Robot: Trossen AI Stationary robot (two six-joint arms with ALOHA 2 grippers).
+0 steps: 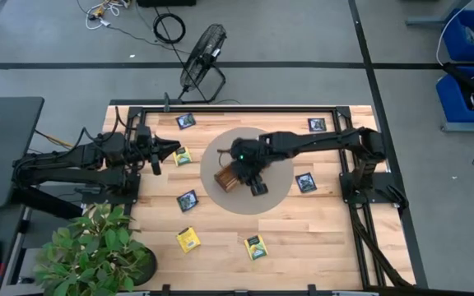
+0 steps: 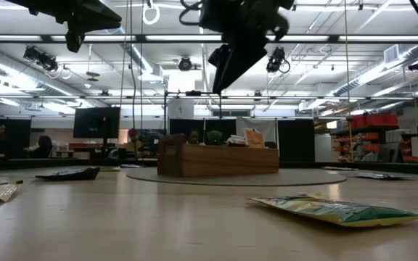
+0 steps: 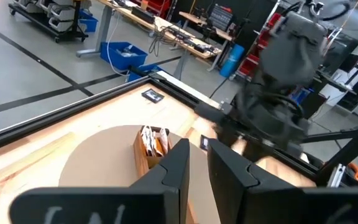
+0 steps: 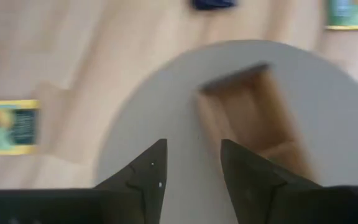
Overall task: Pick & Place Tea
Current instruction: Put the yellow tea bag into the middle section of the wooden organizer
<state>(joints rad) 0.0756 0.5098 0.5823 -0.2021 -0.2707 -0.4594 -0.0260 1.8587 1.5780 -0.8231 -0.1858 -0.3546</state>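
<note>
**Right gripper over the tray, nothing held**

Right gripper (image 4: 191,168) hangs above the wooden tray (image 1: 228,176), fingers parted and empty. One tray compartment holds upright packets (image 3: 152,139); another shows bare. Left gripper (image 3: 194,171) waits beside the mat (image 1: 278,197), fingers narrow. Loose tea packets (image 1: 188,239) lie scattered across the table (image 1: 319,238).

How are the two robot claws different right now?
The right gripper hangs above the wooden tray on the round mat; the left gripper waits off the mat, near a yellow tea packet. The right gripper's fingers gap wider than the left's. Both are dark, two-fingered and empty.
</note>
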